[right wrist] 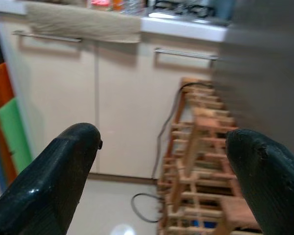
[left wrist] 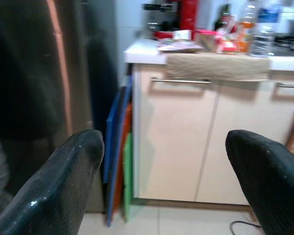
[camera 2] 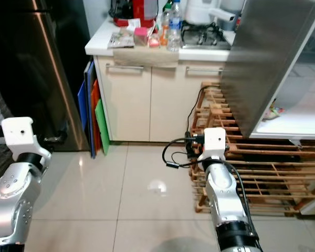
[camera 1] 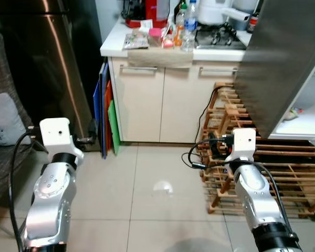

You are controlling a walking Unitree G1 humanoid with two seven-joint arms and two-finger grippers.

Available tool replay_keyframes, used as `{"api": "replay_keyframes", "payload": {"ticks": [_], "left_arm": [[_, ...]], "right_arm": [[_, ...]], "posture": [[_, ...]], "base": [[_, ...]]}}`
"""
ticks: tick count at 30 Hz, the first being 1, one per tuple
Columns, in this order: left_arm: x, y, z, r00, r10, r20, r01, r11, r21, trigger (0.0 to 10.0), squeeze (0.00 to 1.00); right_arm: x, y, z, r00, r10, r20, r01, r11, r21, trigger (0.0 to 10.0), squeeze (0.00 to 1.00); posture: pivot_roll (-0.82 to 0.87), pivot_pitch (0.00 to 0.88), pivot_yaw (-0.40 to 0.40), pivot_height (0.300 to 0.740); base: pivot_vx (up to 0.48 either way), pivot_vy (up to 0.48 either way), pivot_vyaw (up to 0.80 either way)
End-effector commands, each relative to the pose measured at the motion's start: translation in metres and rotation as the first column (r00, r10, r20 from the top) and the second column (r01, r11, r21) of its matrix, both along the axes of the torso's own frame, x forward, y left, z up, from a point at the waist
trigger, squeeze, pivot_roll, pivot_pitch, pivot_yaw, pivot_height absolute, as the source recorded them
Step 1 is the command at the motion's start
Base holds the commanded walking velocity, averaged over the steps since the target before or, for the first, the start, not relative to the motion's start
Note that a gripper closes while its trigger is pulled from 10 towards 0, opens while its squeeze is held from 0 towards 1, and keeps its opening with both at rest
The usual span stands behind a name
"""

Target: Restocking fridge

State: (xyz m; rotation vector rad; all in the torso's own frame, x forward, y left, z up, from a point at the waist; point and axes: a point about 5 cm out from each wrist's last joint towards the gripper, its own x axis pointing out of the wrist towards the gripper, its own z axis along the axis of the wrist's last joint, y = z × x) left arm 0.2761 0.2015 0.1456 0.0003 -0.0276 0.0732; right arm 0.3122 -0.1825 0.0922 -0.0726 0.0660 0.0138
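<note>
Robot faces a kitchen counter with both arms raised and nothing in either gripper.

The left gripper (left wrist: pixel 161 181) and right gripper (right wrist: pixel 161 176) each hold their fingers spread wide over the tiled floor (camera 1: pixel 147 189). The open fridge door (camera 1: pixel 278 63) stands at the right, above a wooden rack (camera 1: pixel 236 126); bottles (camera 1: pixel 188 31) stand on the counter (camera 1: pixel 115 44) ahead.

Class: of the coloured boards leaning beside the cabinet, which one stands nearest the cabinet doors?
The green board: it is next to the cabinet, with the orange and blue boards farther out.
</note>
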Motion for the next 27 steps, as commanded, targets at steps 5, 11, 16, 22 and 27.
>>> {"api": "replay_keyframes", "payload": {"ticks": [5,11,16,22,27], "left_arm": [[0.002,-0.002,0.0,1.0,-0.013,-0.004,0.014,1.0,0.018,10.0,0.0],[-0.002,-0.003,-0.001,1.0,-0.001,-0.008,0.001,1.0,0.01,10.0,0.0],[-0.004,0.0,0.0,1.0,0.009,-0.004,-0.009,1.0,0.016,10.0,0.0],[-0.001,-0.004,0.003,1.0,-0.02,0.004,0.02,0.999,0.033,10.0,0.0],[0.003,-0.006,0.006,0.999,-0.04,0.016,0.039,0.998,0.041,10.0,0.0]], "right_arm": [[0.002,-0.001,0.01,0.999,0.014,0.051,-0.015,1.0,0.021,10.0,0.0],[0.002,0.005,0.008,0.998,0.039,0.045,-0.041,0.998,0.04,10.0,0.0],[0.006,0.009,0.009,0.997,0.055,0.052,-0.057,0.997,0.047,10.0,0.0],[0.008,0.009,0.01,0.997,0.056,0.054,-0.058,0.997,0.048,10.0,0.0],[0.008,0.009,0.01,0.997,0.051,0.056,-0.053,0.997,0.052,10.0,0.0]], "posture": [[-0.07,0.0,0.007,0.74],[-0.05,0.0,0.005,0.74],[-0.03,0.0,0.004,0.74],[-0.04,0.0,0.001,0.74],[-0.05,0.0,0.005,0.74]], "base": [[0.449,0.0,0.0],[0.45,0.0,0.0],[0.45,0.0,0.0],[0.45,0.0,0.0],[0.45,0.0,0.0]]}}
